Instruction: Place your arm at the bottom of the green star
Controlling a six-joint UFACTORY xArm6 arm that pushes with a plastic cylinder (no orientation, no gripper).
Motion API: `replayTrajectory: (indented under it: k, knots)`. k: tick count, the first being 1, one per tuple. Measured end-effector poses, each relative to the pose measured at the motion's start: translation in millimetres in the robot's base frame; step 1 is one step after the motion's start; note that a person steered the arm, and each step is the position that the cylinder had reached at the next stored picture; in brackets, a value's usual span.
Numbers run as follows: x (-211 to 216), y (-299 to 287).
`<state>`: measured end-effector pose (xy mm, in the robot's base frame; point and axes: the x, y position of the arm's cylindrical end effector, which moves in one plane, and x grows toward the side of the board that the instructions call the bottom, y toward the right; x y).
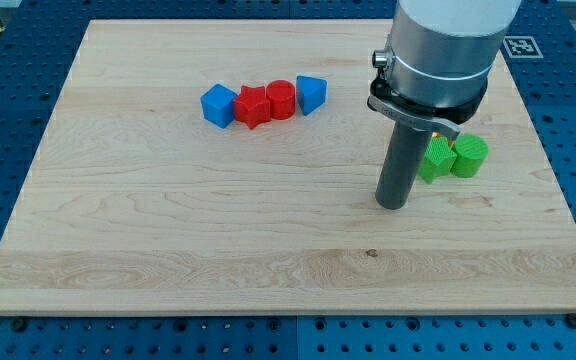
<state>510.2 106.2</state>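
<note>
The green star lies on the wooden board at the view's right, partly hidden behind my rod. A green cylinder touches it on its right side. My tip rests on the board just to the lower left of the green star, close to it.
A row of blocks lies in the upper middle of the wooden board: a blue cube, a red star, a red cylinder and a blue triangular block, touching one another. The arm's grey body covers the board's upper right.
</note>
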Motion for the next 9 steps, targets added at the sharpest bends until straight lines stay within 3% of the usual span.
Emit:
replayTrajectory:
  k: [9]
  knots:
    - [0,16]
